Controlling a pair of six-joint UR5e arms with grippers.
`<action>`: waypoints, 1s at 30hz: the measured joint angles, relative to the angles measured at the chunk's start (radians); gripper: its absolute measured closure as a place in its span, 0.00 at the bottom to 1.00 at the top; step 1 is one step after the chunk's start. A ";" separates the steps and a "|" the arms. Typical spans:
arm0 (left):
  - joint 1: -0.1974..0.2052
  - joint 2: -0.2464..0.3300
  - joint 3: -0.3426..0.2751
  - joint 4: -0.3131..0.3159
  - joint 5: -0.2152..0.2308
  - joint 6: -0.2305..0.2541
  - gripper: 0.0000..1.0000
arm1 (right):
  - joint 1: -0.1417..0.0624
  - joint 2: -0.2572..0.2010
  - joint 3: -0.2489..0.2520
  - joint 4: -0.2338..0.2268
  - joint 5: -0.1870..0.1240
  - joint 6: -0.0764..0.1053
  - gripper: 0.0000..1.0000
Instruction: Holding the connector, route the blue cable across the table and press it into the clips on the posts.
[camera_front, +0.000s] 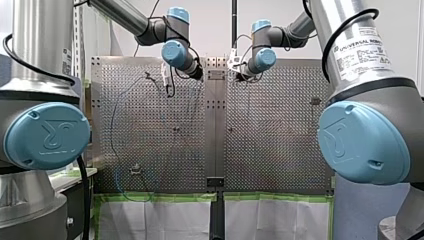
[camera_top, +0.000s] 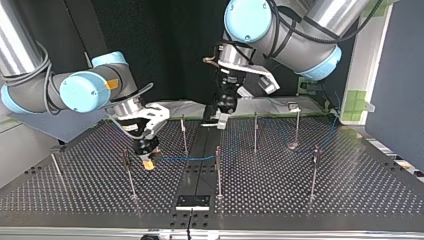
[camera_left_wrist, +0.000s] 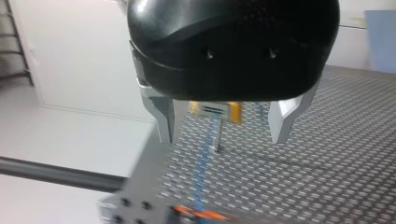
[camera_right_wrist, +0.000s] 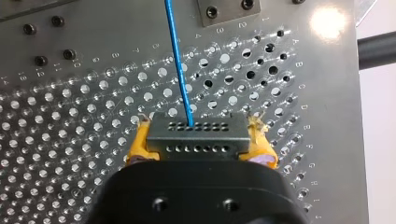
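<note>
My right gripper (camera_right_wrist: 198, 145) is shut on a grey connector (camera_right_wrist: 196, 136), with yellow pads (camera_right_wrist: 139, 145) on both its sides. The blue cable (camera_right_wrist: 177, 60) leaves the connector and runs ahead over the perforated table (camera_right_wrist: 70, 140). In the top view my right gripper (camera_top: 148, 161) hangs low over the table at the view's left, and the cable (camera_top: 185, 159) trails from it toward the view's right. My left gripper (camera_left_wrist: 224, 133) stands open with bare metal fingers (camera_left_wrist: 163, 121). It hovers above the cable (camera_left_wrist: 205, 158), facing my right gripper. It also shows at the far middle (camera_top: 221, 119).
Several thin posts stand on the table, among them one (camera_top: 184, 134) beside my right gripper, one in the middle (camera_top: 218, 170) and one at the view's right (camera_top: 314, 172). A black plate (camera_top: 192, 201) lies at the near edge.
</note>
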 joint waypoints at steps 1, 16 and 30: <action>-0.004 0.006 0.007 -0.002 -0.005 0.001 0.00 | 0.000 0.000 0.000 0.000 0.000 -0.001 1.00; -0.058 -0.072 0.142 -0.075 -0.048 0.039 0.00 | 0.000 -0.008 -0.008 0.009 0.000 -0.011 1.00; -0.070 -0.205 0.274 -0.106 -0.083 0.041 0.00 | 0.001 -0.010 -0.008 0.011 0.000 -0.011 1.00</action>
